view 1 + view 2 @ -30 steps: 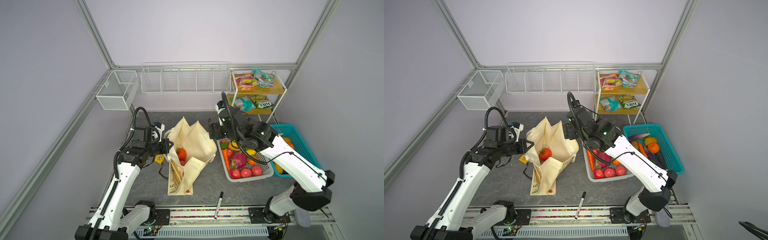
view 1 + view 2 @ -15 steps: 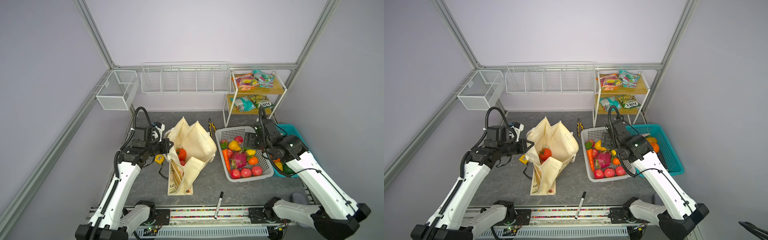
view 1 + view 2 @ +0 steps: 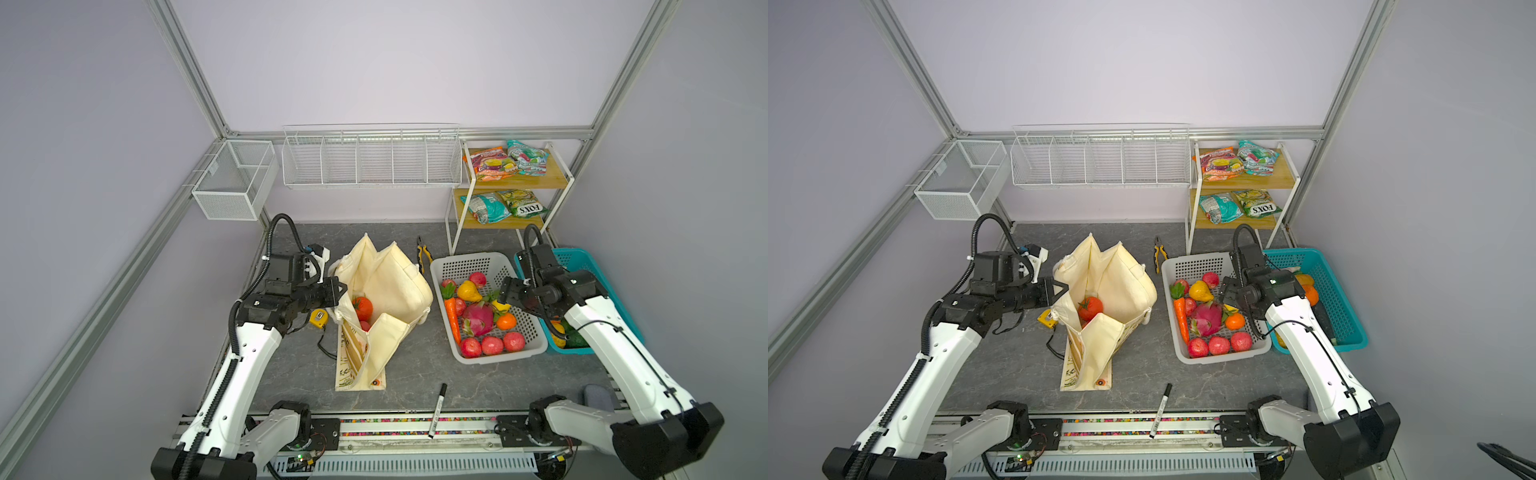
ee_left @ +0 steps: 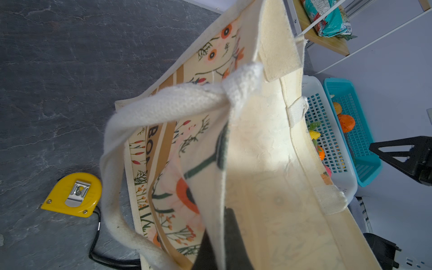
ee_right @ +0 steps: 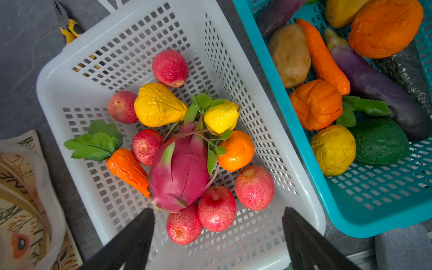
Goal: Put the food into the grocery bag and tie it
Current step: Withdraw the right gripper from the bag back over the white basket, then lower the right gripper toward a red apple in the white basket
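Food is mostly lying in the white perforated basket, just to the right of the grocery bag, where one tomato is already sitting inside the open mouth. The left gripper is clamping its jaws tight on the bag's rim on the side away from the basket and is holding the mouth agape; its wrist view is showing canvas pinched between the fingers. The right gripper is hovering over the basket with jaws spread wide and nothing between them, so that arm is by far the nearer to the produce. In a top view, the orange is lying almost beneath those jaws, a little toward the camera, while the yellow pear is resting on its side to their left, toward the bag. By my reading, the round orange is asking only for a straight descent, whereas the pear is calling for jaws set across its long axis.
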`<state>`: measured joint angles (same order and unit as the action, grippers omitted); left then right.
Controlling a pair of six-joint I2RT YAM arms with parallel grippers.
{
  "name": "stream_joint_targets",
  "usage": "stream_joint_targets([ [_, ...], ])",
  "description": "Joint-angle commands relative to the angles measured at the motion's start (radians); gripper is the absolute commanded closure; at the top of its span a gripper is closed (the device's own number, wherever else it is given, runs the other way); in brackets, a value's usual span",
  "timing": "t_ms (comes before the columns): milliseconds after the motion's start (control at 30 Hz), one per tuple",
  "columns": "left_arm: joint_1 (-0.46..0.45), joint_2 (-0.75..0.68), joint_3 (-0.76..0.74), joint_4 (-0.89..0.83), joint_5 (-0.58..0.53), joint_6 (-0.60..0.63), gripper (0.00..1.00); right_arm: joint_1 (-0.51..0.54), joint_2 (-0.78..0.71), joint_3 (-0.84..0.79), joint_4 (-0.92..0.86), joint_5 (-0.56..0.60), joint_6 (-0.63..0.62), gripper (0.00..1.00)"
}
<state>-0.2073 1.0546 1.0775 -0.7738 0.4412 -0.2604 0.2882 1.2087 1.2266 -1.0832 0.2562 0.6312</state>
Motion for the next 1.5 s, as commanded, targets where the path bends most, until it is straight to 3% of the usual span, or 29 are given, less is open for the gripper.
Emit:
stream_joint_targets([
  [0, 0.005, 0.007, -0.016, 0.011, -0.014, 0.003, 1.00, -0.016, 0.017, -0.022, -0.045, -0.012, 0.027, 0.11],
  [300, 0.005, 0.017, -0.011, 0.014, -0.018, 0.004, 1.00, -0.041, 0.021, -0.092, -0.015, -0.026, 0.094, 0.00],
  [667, 0.005, 0.010, -0.014, 0.017, -0.020, 0.000, 1.00, -0.057, 0.076, -0.122, 0.085, -0.068, 0.140, 0.10],
  [967, 0.005, 0.008, -0.015, 0.022, -0.018, -0.005, 1.00, -0.042, 0.215, 0.006, 0.112, -0.075, 0.016, 0.11],
  [1467, 0.005, 0.015, -0.013, 0.024, -0.023, -0.003, 1.00, 0.023, 0.595, 0.281, 0.173, -0.131, -0.141, 0.14],
])
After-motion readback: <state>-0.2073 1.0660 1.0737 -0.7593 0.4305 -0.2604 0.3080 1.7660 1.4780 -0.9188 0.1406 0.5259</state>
